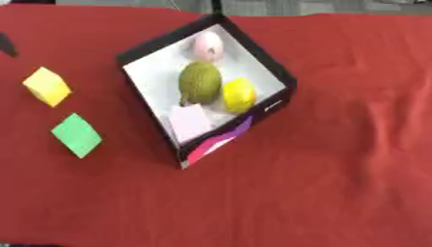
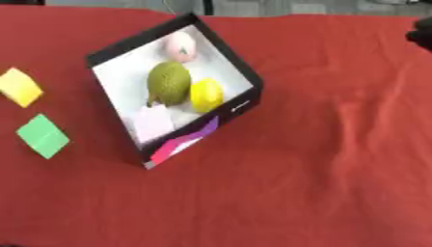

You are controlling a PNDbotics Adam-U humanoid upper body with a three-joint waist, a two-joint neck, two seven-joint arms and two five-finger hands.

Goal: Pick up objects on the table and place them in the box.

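On the red cloth (image 1: 337,144) of the left eye view, the box (image 1: 287,77) is sitting far-centre, already holding four items. Two cubes, yellow (image 1: 47,86) and green (image 1: 77,135), are waiting left of it, unobstructed.

Right eye view: something dark (image 2: 422,34) is showing at the far right edge, possibly the right hand; fingers unreadable.
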